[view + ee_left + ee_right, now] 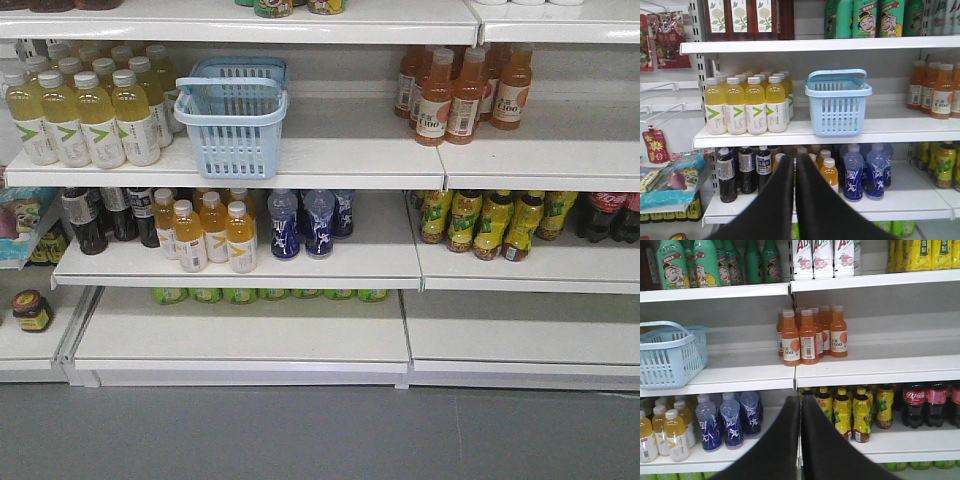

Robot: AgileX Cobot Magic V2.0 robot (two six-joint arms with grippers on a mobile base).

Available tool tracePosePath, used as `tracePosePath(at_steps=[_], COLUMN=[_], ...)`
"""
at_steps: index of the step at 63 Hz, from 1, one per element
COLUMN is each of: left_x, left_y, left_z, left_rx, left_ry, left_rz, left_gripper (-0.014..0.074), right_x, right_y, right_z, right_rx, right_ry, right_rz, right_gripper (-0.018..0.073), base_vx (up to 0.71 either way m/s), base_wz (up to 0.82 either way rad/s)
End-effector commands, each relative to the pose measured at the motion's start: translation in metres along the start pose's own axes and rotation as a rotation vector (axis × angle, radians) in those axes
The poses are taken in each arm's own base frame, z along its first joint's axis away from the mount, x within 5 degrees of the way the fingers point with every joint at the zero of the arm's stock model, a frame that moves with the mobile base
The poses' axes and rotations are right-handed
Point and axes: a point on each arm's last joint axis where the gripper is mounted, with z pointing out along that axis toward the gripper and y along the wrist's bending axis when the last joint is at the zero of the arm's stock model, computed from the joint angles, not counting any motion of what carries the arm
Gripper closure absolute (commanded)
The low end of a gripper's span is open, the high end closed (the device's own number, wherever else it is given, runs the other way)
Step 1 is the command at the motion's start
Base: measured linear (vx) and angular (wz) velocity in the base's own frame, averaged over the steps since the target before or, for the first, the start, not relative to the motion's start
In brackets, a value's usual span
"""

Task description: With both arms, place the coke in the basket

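basket point(235, 140) | yellow bottles point(95, 120) just left | bare shelf point(350, 150) right

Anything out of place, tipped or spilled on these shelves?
Nothing spilled, tipped or damaged. One oddity: the basket stands on the shelf between the yellow drinks and the orange drinks, where stock would go. The coke stands upright one shelf lower, far right.

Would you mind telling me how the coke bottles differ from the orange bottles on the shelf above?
The coke bottles hold dark liquid behind red labels; the orange bottles hold orange liquid behind pale labels. The coke bottles stand a level lower than the orange bottles. Both stand upright.
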Motion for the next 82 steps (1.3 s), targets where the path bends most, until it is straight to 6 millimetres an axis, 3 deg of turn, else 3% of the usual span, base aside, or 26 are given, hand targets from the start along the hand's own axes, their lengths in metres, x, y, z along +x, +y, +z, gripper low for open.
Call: tracePosePath(at_steps=[1, 82], left_x=[-0.0135, -0.0135], left_y=[-0.0013, -0.0013], left_z=[-0.0021, -0.0021], left_rx=[0.015, 0.015], left_ry=[-0.106, -0.106], left_rz=[-0.017, -0.017], left_gripper=[0.0603, 0.0603], right_x=[-0.0053, -0.0053], right_y=[0.0001, 0.0001], right_z=[-0.0010, -0.0010], right_rx=[0.002, 0.002], right_ry=[-0.083, -0.083], right_rz=[-0.015, -0.015], right_gripper=[0.0564, 0.0564], base_vx=[0.20, 0.14], base_wz=[0.01, 0.00])
